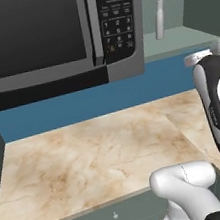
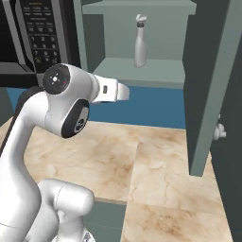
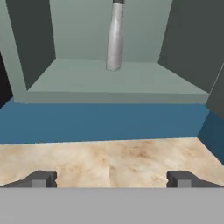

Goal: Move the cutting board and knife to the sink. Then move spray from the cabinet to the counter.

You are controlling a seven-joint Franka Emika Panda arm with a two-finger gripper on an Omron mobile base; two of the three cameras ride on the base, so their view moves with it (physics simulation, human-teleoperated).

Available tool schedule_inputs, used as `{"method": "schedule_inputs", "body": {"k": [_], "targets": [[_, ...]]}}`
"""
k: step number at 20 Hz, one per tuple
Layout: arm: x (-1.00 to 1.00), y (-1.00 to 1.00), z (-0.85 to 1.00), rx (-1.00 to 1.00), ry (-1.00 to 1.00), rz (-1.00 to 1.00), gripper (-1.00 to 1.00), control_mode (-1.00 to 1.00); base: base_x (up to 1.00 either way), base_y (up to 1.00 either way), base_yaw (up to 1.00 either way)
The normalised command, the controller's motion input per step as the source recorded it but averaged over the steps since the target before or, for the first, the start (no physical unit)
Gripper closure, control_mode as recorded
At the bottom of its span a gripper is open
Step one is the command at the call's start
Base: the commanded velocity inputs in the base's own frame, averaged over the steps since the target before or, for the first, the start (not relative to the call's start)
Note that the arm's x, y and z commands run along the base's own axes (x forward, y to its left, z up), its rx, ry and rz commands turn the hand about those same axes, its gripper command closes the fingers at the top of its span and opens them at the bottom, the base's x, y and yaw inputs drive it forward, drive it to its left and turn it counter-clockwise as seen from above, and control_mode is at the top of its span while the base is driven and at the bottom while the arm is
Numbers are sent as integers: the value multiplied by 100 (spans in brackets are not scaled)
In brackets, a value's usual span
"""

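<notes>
Grey spray [image 2: 140, 42], beige brown-veined marbled counter [image 1: 89, 156], grey-green cabinet [image 3: 105, 83], blue backsplash [image 3: 100, 122]

Before you: the spray [image 3: 115, 39], grey, standing upright on the floor of the open cabinet [image 3: 113, 81], its top cut off by the frame edge. Below the cabinet runs a blue wall band [image 3: 100, 121], then the beige marbled counter [image 3: 109, 159]. Your gripper [image 3: 112, 178] has its fingertips [image 3: 42, 178] set wide apart over the counter, holding nothing.

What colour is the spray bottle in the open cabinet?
Pale grey with a dark collar; the spray shows best in the right base view, standing upright on the cabinet shelf.
</notes>
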Motion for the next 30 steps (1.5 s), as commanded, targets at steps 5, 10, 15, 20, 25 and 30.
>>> {"method": "schedule_inputs", "body": {"k": [5, 10, 15, 20, 25, 30], "targets": [[8, -3, 17, 24, 0, -6, -100, -100, 0, 0, 0], [16, -1, 19, 16, 0, 5, -100, -100, 0, 0, 0], [13, 0, 7, 1, -13, 5, -100, -100, 0, 0, 0], [21, 0, 0, 0, -19, -2, -100, -100, 0, 0, 0], [28, 0, 3, -3, -18, -4, -100, -100, 0, 0, 0], [15, 0, 42, -1, 0, -4, -100, -100, 0, 0, 0]]}}
